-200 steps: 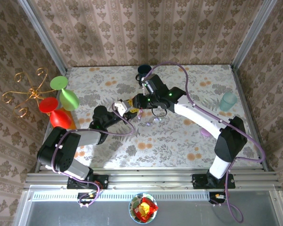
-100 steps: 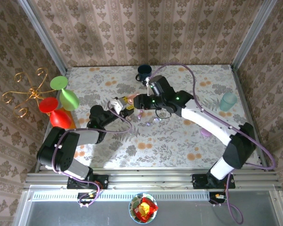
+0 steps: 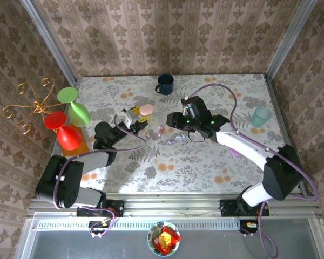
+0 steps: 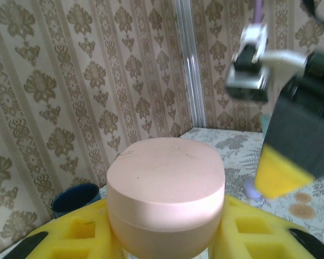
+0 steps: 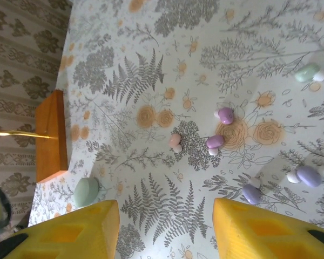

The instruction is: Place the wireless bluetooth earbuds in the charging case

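Pink case (image 4: 166, 194) sits clamped in left claw (image 3: 139, 114); earbuds (image 5: 215, 142) lie beyond the spread right claw (image 5: 165, 229).

No legible text or labels anywhere

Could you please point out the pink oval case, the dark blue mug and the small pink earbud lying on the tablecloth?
Pale pink oval plastic case (image 4: 165, 170), left wrist view, its smooth top.
Dark blue round mug (image 3: 164, 84), top external view, its inside.
Tiny glossy pink earbud (image 5: 175, 140), right wrist view, its rounded body.
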Available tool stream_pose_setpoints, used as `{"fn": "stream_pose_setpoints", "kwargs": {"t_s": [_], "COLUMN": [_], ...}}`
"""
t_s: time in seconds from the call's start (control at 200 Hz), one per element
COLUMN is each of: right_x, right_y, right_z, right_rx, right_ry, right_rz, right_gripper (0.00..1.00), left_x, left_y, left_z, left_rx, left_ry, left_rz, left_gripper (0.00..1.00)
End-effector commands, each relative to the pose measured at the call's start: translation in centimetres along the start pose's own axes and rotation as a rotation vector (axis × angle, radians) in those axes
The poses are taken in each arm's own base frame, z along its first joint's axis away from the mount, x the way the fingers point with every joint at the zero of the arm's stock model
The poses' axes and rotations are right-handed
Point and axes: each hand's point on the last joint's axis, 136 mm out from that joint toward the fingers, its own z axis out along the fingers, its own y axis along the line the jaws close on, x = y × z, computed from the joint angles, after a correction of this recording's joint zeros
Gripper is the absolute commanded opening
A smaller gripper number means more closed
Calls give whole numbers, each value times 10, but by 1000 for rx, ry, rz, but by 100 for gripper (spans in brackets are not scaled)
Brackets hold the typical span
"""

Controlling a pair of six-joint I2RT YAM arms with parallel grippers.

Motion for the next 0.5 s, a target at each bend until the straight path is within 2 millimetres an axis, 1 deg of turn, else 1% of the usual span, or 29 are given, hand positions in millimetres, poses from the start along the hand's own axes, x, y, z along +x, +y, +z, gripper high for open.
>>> {"fn": "stream_pose_setpoints", "kwargs": {"t_s": [0.0,0.095,0.17,0.235,0.275,0.29,0.355,0.445,0.495], "right_x": [-1,0,3,1,-2,-3,-7,-8,-8], "right_y": [13,17,14,16,25,29,47,66,73], "right_z": [15,24,32,34,30,28,16,-3,-11], "right_rx": [-56,-82,-77,-92,-133,-153,-243,-328,-355], "right_ry": [21,37,53,57,38,30,-4,-36,-51], "right_rz": [25,23,23,10,-25,-40,-137,-305,-371], "right_gripper": [51,51,51,53,56,57,62,71,76], "left_x": [-14,-16,-18,-18,-16,-15,-12,-11,-10], "left_y": [-4,-4,-3,1,4,1,-2,-5,-9], "left_z": [-5,-7,-9,-10,-10,-10,-10,-12,-12], "left_rx": [12,8,0,-5,-11,14,33,63,83], "left_ry": [-39,-32,-34,-27,-9,-4,22,51,64], "left_rz": [-9,-9,-22,-57,-84,-91,-124,-168,-187], "left_gripper": [32,32,32,32,32,32,32,32,32]}}
